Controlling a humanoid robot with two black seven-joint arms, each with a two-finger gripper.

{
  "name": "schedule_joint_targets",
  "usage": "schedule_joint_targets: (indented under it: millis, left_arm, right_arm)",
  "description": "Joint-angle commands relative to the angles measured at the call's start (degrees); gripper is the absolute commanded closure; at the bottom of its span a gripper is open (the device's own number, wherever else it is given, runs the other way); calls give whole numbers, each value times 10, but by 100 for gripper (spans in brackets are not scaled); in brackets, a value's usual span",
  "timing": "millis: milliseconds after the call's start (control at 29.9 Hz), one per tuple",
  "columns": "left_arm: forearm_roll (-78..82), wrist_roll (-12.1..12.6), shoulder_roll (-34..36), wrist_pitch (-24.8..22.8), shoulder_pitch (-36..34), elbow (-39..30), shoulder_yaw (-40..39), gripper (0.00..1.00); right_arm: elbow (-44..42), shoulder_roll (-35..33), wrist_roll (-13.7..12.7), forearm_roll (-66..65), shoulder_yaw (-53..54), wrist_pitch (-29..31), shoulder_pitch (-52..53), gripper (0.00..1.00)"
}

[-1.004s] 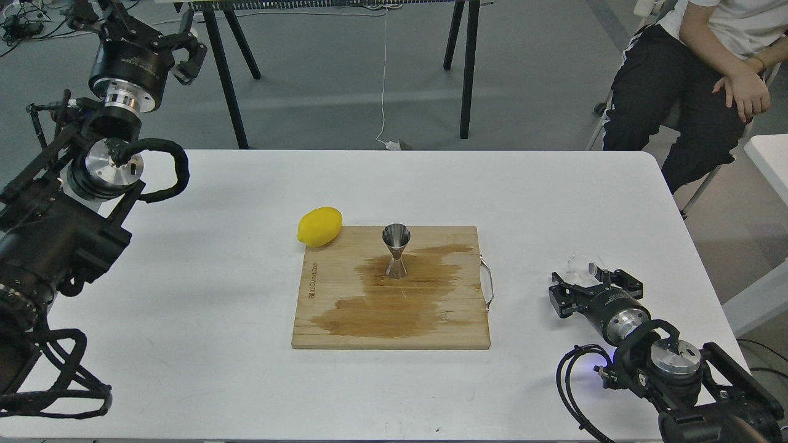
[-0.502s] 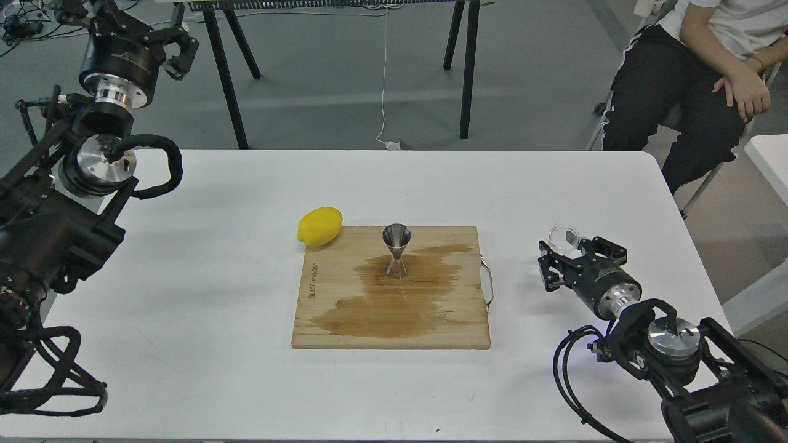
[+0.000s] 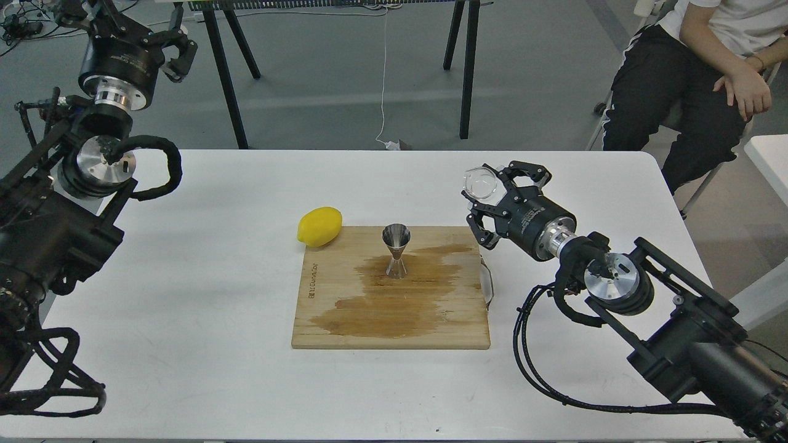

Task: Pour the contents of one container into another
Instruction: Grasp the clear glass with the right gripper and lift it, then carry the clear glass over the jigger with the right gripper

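Surface: white table (image 3: 215,277) carrying a wooden cutting board (image 3: 345,320) with a wet stain; a lemon (image 3: 319,226) touches its far-left corner.
Step in hand: transport of the glass cup (image 3: 481,183) toward the jigger (image 3: 396,250).
Right end effector (image 3: 492,200): clamped on the cup, raised, right of the jigger, arm extended left.
Jigger: upright on the board, well apart from the cup.
Next move: judged to require centring the cup above the jigger's mouth, then tilting.
Left end effector (image 3: 175,52): released, raised far left, beyond the table.

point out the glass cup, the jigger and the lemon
glass cup (image 3: 481,183), head view, on its round clear face
jigger (image 3: 396,234), head view, on its upper cone
lemon (image 3: 319,226), head view, middle of its yellow skin
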Motion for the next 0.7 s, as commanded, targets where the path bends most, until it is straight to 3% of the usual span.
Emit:
schedule_joint_targets:
  millis: [0, 234, 435, 669]
  left_arm:
    - [0, 0, 6, 0, 0, -2, -1, 0]
    - [0, -1, 8, 0, 0, -2, -1, 0]
    - [0, -1, 8, -1, 0, -2, -1, 0]
    - [0, -1, 8, -1, 1, -2, 0, 0]
  right_arm:
    - [-3, 10, 0, -31, -33, -3, 23, 60]
    - [-10, 49, 14, -130, -76, -35, 47, 60]
    - [-18, 51, 15, -249, -112, -57, 54, 60]
    - [-19, 51, 20, -300, -131, -70, 55, 60]
